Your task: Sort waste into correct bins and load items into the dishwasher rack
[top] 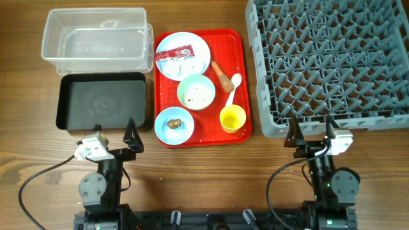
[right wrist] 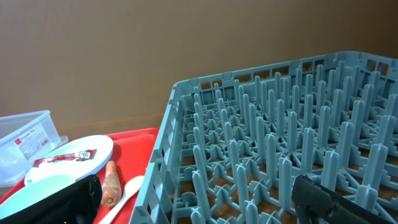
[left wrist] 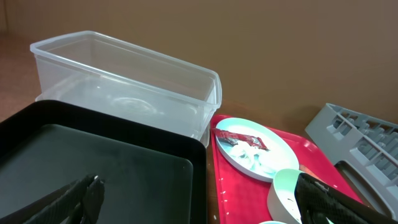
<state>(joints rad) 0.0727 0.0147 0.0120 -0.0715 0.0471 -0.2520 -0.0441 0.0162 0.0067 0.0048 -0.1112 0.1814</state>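
On the red tray [top: 239, 76] a pale blue plate [top: 199, 52] holds a red-and-white sachet wrapper [top: 174, 52] and white tissue [top: 181, 64]. A carrot-like stick [top: 222, 75] and a white spoon [top: 232, 86] lie beside it. One bowl [top: 195, 91] has rice grains, another [top: 174, 124] a brown lump [top: 174, 121]. A yellow cup [top: 232, 119] stands at the front. The clear tub [top: 94, 39] and black tub [top: 102, 101] sit left, the grey rack [top: 332, 57] right. My left gripper [top: 114, 135] is open near the black tub's front edge. My right gripper [top: 313, 130] is open at the rack's front edge.
The wooden table [top: 204, 172] extends in front of the tray between both arms. In the left wrist view the black tub [left wrist: 93, 162] is just ahead, the clear tub [left wrist: 124, 81] behind it. In the right wrist view the rack's pegs [right wrist: 280, 149] fill the space ahead.
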